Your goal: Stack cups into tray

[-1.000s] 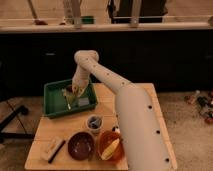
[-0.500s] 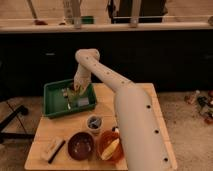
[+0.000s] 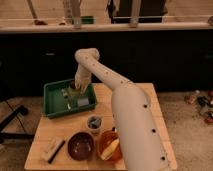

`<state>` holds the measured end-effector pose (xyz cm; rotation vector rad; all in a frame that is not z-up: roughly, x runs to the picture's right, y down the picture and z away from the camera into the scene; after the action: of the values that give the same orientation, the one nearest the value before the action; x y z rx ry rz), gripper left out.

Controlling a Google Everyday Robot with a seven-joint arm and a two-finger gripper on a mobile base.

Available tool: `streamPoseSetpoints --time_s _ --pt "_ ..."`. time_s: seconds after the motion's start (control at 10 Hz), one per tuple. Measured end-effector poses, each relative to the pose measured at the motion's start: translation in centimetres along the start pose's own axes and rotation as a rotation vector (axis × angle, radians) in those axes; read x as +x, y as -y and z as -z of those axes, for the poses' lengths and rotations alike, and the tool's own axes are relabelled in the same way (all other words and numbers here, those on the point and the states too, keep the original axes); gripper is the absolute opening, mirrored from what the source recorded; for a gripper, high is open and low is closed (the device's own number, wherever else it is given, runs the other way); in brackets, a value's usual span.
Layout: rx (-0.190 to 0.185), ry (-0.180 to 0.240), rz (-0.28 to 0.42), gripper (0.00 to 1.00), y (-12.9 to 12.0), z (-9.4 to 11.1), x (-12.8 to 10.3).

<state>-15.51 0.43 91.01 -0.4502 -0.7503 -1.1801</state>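
The green tray (image 3: 54, 102) sits at the table's back left. My arm reaches over the table from the right and bends down toward the tray. My gripper (image 3: 75, 94) is about level with the tray's rim, near its right half. A dark olive-brown cup (image 3: 73, 86) shows right at the gripper; I cannot tell whether it is held. A pale grey shape (image 3: 83, 102) lies in the tray just below the gripper. A pale grey cup (image 3: 93, 121) stands upright on the table in front of the tray.
A wide dark-brown bowl (image 3: 81, 145) and an orange bowl (image 3: 110, 146) holding something yellow stand at the table's front. A brush-like block (image 3: 52, 148) lies at the front left. My arm's large white link covers the table's right side.
My gripper has shifted slightly to the right and back over the tray. The cup on the table and the bowls have not moved.
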Motion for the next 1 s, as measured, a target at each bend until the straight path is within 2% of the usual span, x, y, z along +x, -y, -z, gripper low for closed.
streamPoseSetpoints --time_s 0.4,0.7,1.0 --pt "-0.016 -0.043 -0.008 0.04 1.2 -0.4 1.5" --pt "-0.025 -0.051 -0.019 0.04 1.7 -1.3 2.4" --pt "-0.026 -0.048 -0.038 0.04 1.3 -2.1 3.3"
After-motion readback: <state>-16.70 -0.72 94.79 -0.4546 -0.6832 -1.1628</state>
